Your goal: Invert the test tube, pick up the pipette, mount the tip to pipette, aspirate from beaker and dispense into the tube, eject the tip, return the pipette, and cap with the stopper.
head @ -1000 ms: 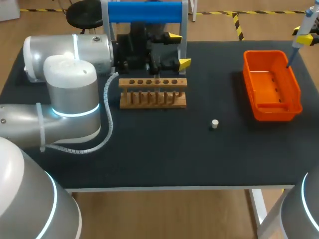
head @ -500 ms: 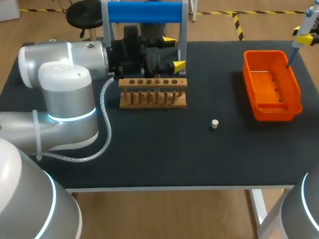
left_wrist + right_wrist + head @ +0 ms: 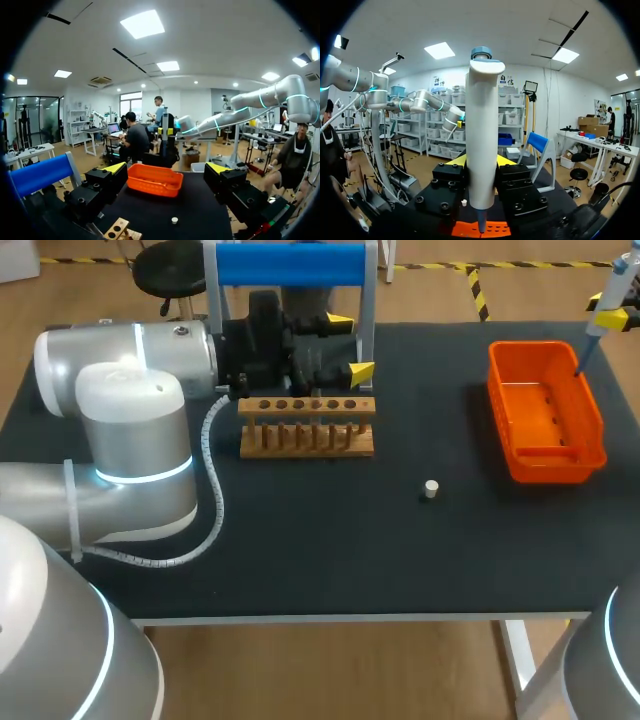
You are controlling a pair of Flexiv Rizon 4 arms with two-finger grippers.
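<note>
Right end effector (image 3: 481, 162) grips the pipette (image 3: 481, 125) (left end effector (image 3: 166, 169) stands wide open).

I'm seeing a black-topped table (image 3: 300, 560) standing on a wood floor (image 3: 330, 670), with ceiling light panels (image 3: 144, 23) glowing white overhead.

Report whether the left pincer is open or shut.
Open. In the left wrist view the left pincer is spread wide, and nothing is gripped in the gap.
</note>
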